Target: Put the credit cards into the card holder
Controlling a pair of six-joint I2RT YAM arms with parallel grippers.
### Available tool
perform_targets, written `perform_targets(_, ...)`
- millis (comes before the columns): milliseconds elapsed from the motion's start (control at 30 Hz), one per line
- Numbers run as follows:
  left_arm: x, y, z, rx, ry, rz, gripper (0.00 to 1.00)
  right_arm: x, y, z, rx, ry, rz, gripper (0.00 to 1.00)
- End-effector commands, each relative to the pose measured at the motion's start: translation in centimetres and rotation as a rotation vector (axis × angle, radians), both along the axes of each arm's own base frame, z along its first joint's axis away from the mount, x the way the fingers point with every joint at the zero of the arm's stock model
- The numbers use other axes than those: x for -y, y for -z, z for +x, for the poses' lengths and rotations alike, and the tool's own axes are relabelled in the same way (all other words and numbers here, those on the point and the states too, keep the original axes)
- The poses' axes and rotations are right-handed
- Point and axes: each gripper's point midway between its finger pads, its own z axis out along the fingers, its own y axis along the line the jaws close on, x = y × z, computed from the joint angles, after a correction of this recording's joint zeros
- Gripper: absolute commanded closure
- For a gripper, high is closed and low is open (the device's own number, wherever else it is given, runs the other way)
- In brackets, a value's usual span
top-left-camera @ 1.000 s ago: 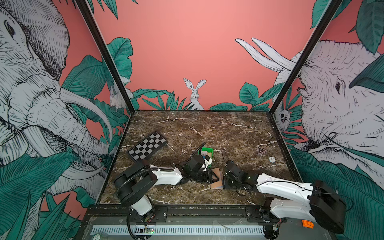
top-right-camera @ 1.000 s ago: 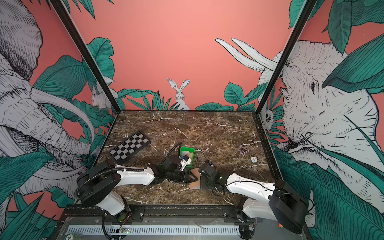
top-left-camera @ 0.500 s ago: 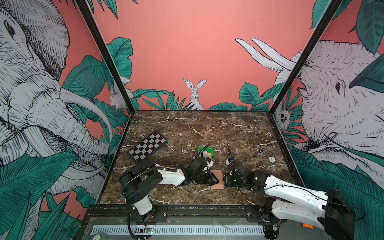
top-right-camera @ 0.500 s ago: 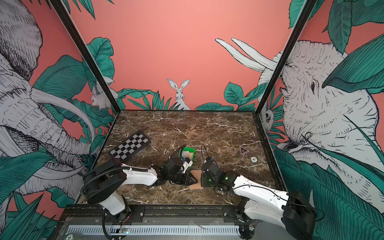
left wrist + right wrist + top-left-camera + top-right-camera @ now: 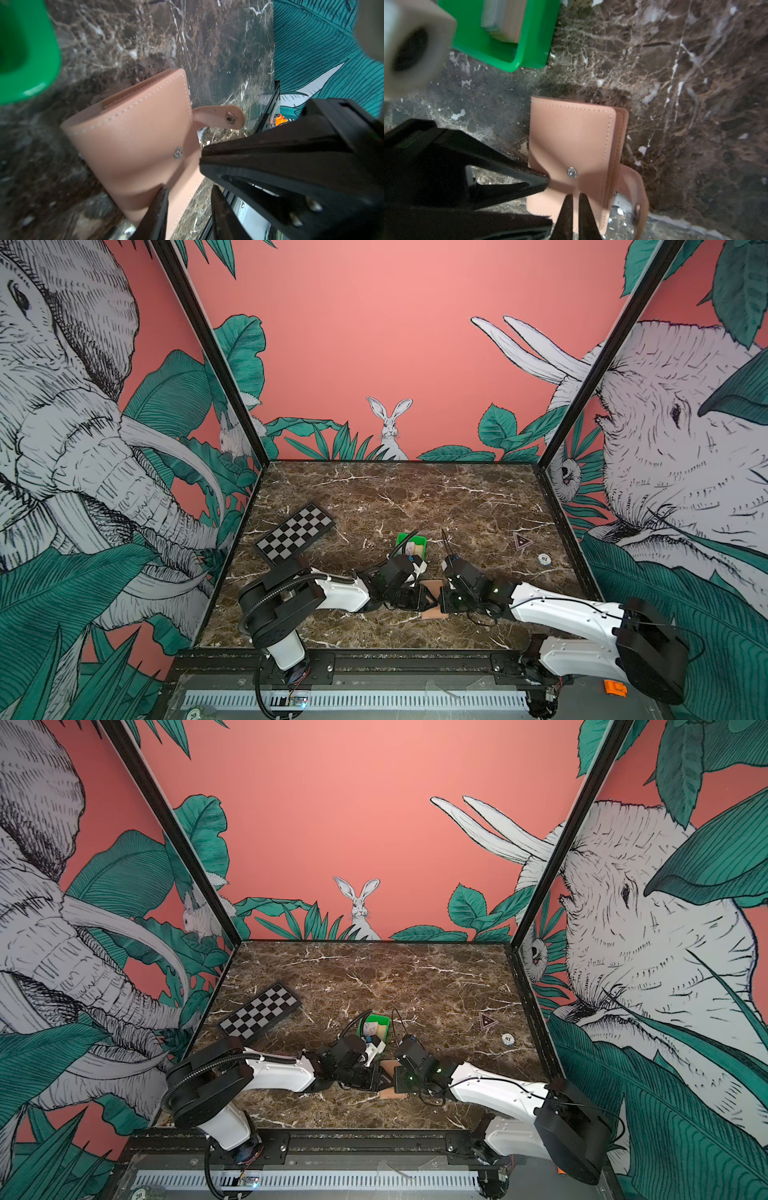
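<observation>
The tan card holder (image 5: 571,141) lies closed on the marble table near the front, between my two grippers, and a top view shows it too (image 5: 433,588). Its snap tab (image 5: 220,116) hangs loose, unfastened. My left gripper (image 5: 189,187) stands open. One of its fingers (image 5: 160,209) rests on the cover's corner and the other is over bare table beside the edge. My right gripper (image 5: 576,195) is shut, tips against the cover just below the snap stud. The credit cards (image 5: 506,20) lie stacked in the green tray (image 5: 419,540) just behind.
A black-and-white checkered board (image 5: 295,534) lies at the back left. A small round white token (image 5: 543,559) and a triangle sticker (image 5: 523,540) are on the right. The front rail (image 5: 374,664) runs close behind both arms. Painted walls close off three sides.
The right arm stretched out low, then drew back up, its shut gripper staying at the card holder. The left jaws have narrowed a little. The card holder has hardly moved.
</observation>
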Motion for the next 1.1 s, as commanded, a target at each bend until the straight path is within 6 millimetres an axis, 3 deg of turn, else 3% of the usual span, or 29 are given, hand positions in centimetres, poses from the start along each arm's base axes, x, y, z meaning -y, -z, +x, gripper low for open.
perform_targets(0,-0.5,-0.5,-0.1,0.046,0.010,0.001,0.63,-0.1,0.9,-0.2,-0.015,0.006,0.017,0.91)
perform_targets(267,-0.5,-1.8,0.0,0.083,0.016,-0.020,0.63,0.9,3.3,-1.1,-0.065,0.031,-0.014,0.91)
perform_targets(567,-1.9,-3.9,0.8,0.191,0.018,0.054,0.64,1.7,3.5,-1.3,-0.065,0.041,-0.038,0.92)
perform_targets(1067,-1.8,0.2,1.6,0.146,0.005,0.160,0.83,1.7,3.2,-1.3,-0.058,0.042,-0.035,0.92)
